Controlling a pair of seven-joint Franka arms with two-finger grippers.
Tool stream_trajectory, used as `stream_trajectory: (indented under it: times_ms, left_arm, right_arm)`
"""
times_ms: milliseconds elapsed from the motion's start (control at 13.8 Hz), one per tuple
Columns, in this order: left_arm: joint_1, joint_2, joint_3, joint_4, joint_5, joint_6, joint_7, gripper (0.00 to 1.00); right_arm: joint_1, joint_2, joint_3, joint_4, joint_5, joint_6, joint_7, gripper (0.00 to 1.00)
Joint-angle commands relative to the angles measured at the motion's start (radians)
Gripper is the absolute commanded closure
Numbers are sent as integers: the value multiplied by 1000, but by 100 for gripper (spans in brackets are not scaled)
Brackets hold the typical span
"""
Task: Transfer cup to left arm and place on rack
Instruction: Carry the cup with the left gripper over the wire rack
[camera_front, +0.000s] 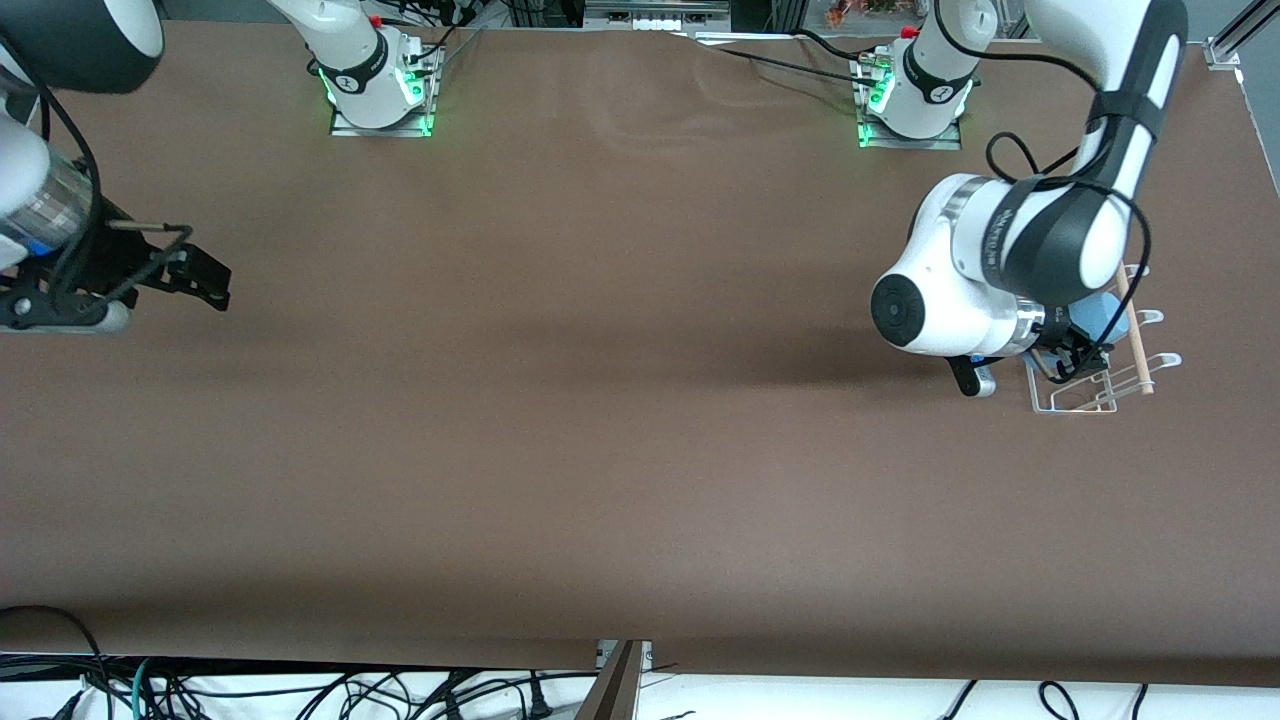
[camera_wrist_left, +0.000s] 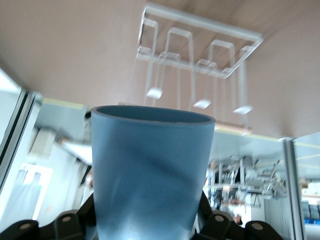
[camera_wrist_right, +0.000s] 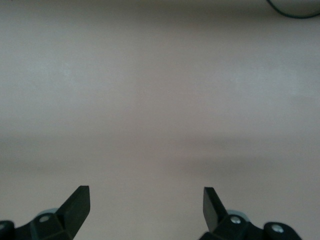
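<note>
The left gripper (camera_wrist_left: 145, 227) is clamping the cup (camera_wrist_left: 150, 170) low on its body, keeping the rim free as it is hanging over the rack (camera_front: 1095, 385) at the left arm's end of the table (camera_front: 600, 400). The cup's open mouth is facing the prongs (camera_wrist_left: 200, 82), apparently so it can slide onto one. The dowel (camera_front: 1133, 335) is running along the rack's edge, so the approach needs care. The right gripper (camera_front: 195, 275) is still moving, fingers (camera_wrist_right: 77, 202) spread and empty, over the right arm's end of the table, well apart and out of the way.
</note>
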Motion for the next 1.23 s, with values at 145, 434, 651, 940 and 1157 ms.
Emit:
stream_trajectory:
  times_ms: [145, 434, 651, 940, 1157]
  left_arm:
    - [30, -17, 3, -218, 188, 10, -210, 98]
    - [110, -86, 2, -375, 254, 66, -281, 98]
    - [145, -122, 2, -465, 254, 128, -322, 98]
    - [139, -119, 2, -527, 255, 130, -426, 98]
    - [144, -109, 2, -556, 301, 130, -478, 98]
  right_arm:
    - [-36, -37, 5, -43, 82, -45, 39, 0]
    - [-43, -18, 3, -20, 88, -43, 39, 0]
    - [-43, -12, 3, -6, 83, -45, 41, 0]
    - [-45, -6, 3, -6, 83, -45, 39, 0]
    - [-45, -4, 3, -6, 82, -39, 38, 0]
